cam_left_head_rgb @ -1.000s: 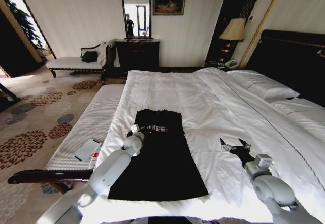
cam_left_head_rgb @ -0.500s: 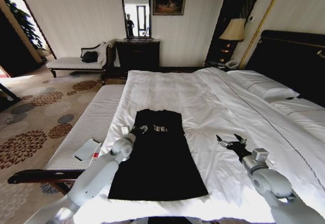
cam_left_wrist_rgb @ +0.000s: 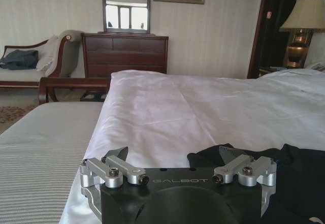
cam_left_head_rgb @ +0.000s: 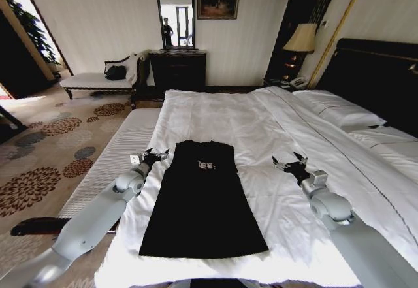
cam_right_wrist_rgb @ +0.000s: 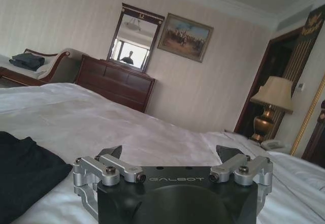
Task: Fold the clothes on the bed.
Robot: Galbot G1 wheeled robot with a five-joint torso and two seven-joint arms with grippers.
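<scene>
The clothes, one black T-shirt (cam_left_head_rgb: 202, 203) with white lettering near its collar, lie spread out flat on the white bed (cam_left_head_rgb: 261, 125). My left gripper (cam_left_head_rgb: 151, 154) hovers open just left of the shirt's collar end, over the bed's left edge. My right gripper (cam_left_head_rgb: 289, 162) is open over bare duvet, well to the right of the shirt. The left wrist view has the open left gripper (cam_left_wrist_rgb: 175, 155) with the T-shirt (cam_left_wrist_rgb: 299, 168) beside one fingertip. From the right wrist, the open right gripper (cam_right_wrist_rgb: 170, 153) appears, with the T-shirt (cam_right_wrist_rgb: 25, 168) off to one side.
A white-cushioned bench (cam_left_head_rgb: 117, 157) runs along the bed's left side. Pillows (cam_left_head_rgb: 339, 112) and a dark headboard (cam_left_head_rgb: 379, 79) are at the right. A dark dresser (cam_left_head_rgb: 177, 69) and a lamp (cam_left_head_rgb: 300, 40) stand against the far wall.
My left gripper has swung left, off the shirt's lettering to the bed's left edge. My right gripper has moved farther up the bed and slightly left. The shirt has not moved.
</scene>
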